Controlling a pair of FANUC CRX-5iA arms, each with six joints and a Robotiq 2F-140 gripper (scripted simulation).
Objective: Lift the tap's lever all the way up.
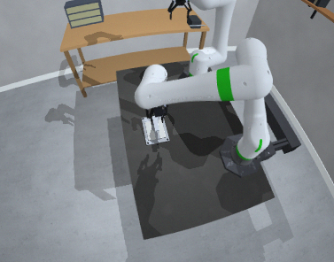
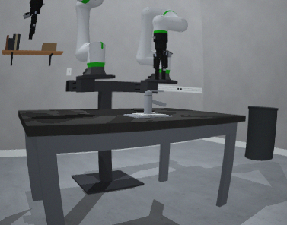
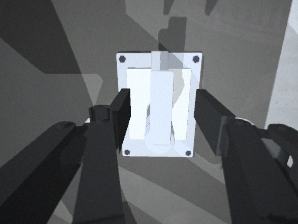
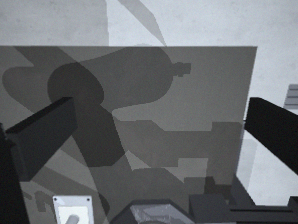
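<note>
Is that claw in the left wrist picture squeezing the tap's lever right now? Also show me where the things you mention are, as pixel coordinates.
No, the left gripper (image 3: 162, 102) (image 1: 156, 119) (image 2: 161, 77) stands open, with gaps on both sides of the lever (image 3: 162, 100).

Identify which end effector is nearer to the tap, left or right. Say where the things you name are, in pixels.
Left. The left end effector (image 1: 156, 117) (image 2: 161, 77) (image 3: 162, 102) hovers above the tap (image 1: 154, 132) (image 2: 148, 102) (image 3: 161, 107) (image 4: 72, 219); the right end effector (image 1: 180, 19) (image 2: 30, 37) (image 4: 160, 113) hangs higher, well off to one side.

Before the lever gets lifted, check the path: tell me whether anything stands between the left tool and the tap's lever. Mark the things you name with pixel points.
Nothing visible does. The left tool (image 1: 156, 119) (image 2: 161, 78) (image 3: 162, 102) is open above the lever (image 1: 156, 128) (image 2: 148, 91) (image 3: 162, 105), with no object in the gap between them.
</note>
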